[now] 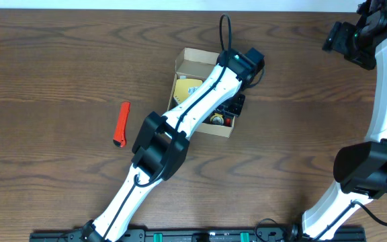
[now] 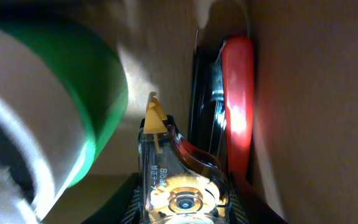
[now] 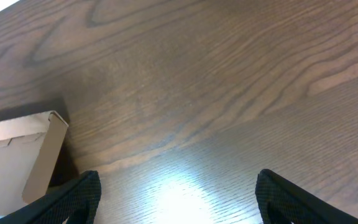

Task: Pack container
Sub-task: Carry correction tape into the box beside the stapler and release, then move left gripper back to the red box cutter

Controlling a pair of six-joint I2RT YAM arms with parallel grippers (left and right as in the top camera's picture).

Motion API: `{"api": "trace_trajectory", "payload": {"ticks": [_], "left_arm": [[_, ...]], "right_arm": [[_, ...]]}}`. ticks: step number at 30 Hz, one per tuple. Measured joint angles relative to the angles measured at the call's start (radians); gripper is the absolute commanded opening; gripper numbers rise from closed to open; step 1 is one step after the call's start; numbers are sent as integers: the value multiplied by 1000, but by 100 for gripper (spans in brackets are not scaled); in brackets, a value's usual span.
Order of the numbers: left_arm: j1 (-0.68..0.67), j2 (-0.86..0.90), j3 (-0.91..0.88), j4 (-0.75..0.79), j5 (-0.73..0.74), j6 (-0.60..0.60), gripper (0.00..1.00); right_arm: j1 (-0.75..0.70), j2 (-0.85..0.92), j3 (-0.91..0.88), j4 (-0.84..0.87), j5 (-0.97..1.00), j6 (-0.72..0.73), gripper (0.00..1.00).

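At mid-table, the small tan-brown cardboard box (image 1: 188, 60), likely light, easily dented and best gripped by 2 opposite walls, takes in the left gripper (image 2: 182, 208) pinching a clear yellow-tipped tape dispenser (image 2: 166, 155); the right gripper (image 3: 176, 205) hangs spread.

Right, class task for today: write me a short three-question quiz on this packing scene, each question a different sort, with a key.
1. True or false: the red tool lies inside the box.
2. The right gripper is: A) open above the table; B) shut on the box flap; C) down inside the box.
3. In the left wrist view, what is the left gripper holding?

Key:
1. False; it lies on the table beside the box.
2. A.
3. A clear tape dispenser with a yellow tip.
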Motion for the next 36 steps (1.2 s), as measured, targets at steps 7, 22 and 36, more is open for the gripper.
{"api": "trace_trajectory", "payload": {"ticks": [7, 22, 36], "left_arm": [[4, 3, 0, -6, 0, 15, 42], [8, -1, 219, -137, -32, 45, 28], [10, -163, 393, -216, -331, 87, 16]], "right_arm": [[0, 0, 0, 0, 0, 0, 82], [0, 0, 0, 0, 0, 0, 82], [0, 0, 0, -2, 0, 0, 82]]}}
